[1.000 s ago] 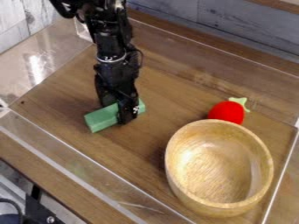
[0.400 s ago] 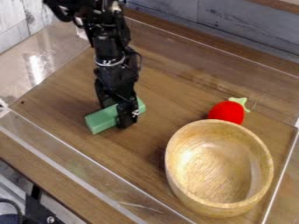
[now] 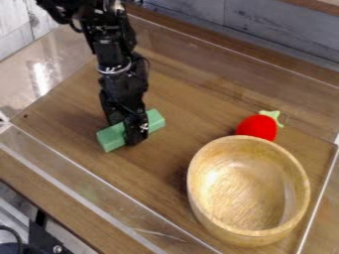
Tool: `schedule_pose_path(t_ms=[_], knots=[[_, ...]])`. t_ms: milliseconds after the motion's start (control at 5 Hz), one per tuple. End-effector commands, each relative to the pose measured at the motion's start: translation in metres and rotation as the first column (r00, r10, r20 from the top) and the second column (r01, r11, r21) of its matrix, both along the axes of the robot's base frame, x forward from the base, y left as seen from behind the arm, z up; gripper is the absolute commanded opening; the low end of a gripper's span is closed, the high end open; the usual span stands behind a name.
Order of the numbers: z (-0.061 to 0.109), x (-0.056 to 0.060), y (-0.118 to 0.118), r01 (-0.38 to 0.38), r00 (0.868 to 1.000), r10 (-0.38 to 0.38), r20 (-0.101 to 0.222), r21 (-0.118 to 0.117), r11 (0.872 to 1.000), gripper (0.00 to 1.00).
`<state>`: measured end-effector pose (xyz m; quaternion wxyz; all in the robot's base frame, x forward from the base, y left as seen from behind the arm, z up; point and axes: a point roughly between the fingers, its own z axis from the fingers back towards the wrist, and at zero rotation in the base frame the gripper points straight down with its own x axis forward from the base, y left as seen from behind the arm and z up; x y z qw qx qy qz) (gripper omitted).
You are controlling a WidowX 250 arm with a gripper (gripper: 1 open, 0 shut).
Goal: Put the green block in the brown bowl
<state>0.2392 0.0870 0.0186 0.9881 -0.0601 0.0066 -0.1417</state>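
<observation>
The green block (image 3: pixel 110 137) lies flat on the wooden table, left of centre. My gripper (image 3: pixel 130 126) points straight down over the block's middle, jaws open, with its black fingers (image 3: pixel 134 128) low on either side of the block. The arm hides the block's centre, so only its two ends show. The block rests on the table and is not lifted. The brown bowl (image 3: pixel 201 171) stands empty at the lower right, well apart from the gripper.
A red round toy with a green leafy top (image 3: pixel 259 126) sits just behind the bowl at the right. Clear plastic walls (image 3: pixel 79 203) ring the table. Bare wood lies between the block and the bowl.
The gripper has shifted a little to the left, from the block's right end to its middle. Its jaws stay open, and the block, bowl and red toy have not moved.
</observation>
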Motion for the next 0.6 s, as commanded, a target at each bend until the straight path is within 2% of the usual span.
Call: schedule_pose_path(t_ms=[0, 200, 400], knots=[[0.015, 0.006, 0.007, 0.004, 0.999, -0.004, 0.046, 0.012, 1.000, 1.00], [0.015, 0.008, 0.014, 0.023, 0.999, -0.024, 0.044, 0.014, 1.000, 0.00], [0.028, 0.008, -0.009, 0.029, 0.999, -0.031, 0.042, 0.044, 0.999, 0.00]])
